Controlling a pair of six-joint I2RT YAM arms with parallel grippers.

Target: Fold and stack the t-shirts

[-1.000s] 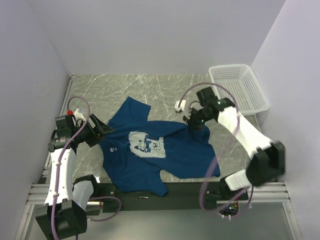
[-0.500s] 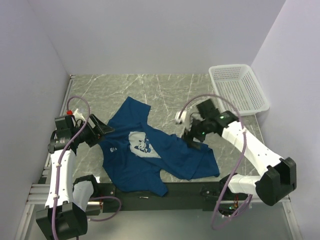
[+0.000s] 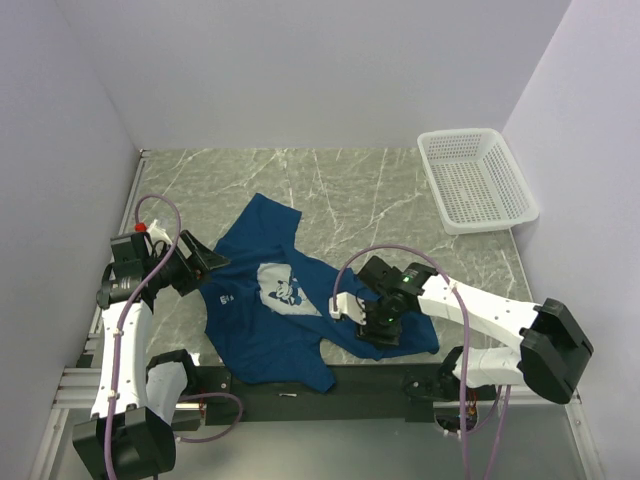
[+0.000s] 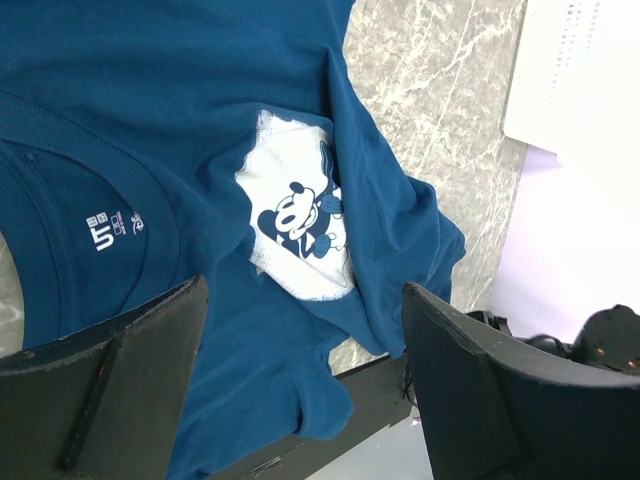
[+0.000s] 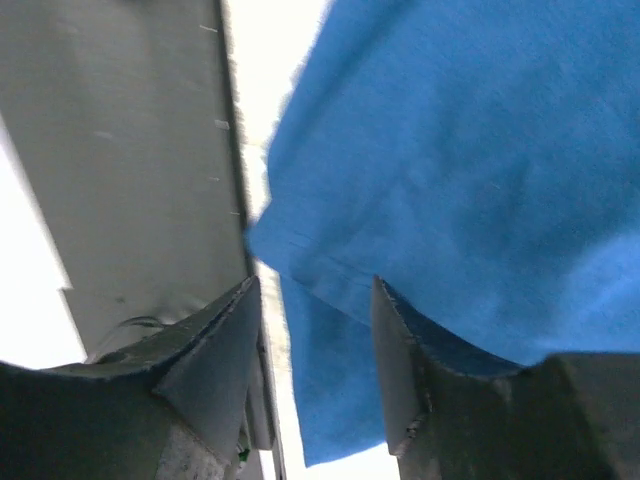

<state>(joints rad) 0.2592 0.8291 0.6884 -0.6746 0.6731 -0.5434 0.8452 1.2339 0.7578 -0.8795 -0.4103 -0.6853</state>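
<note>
Currently t-shirt [image 3: 262, 335] lies crumpled on table [image 3: 400, 190], near front edge. L gripper [image 4: 302, 290] hangs wide open above collar, empty. R gripper [image 5: 315, 290] jaws part-open astride hem. Risk: pinches one layer only, drags fold askew.

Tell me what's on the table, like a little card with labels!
Shirt: dark blue t-shirt, rumpled on the marble table, not neatly folded
Picture: white cartoon print, partly hidden under a fold
Basket: white mesh basket, far right corner, away from the shirt
Left arm: left gripper open, beside the collar
Right arm: right gripper open, at the shirt's near right edge
</note>
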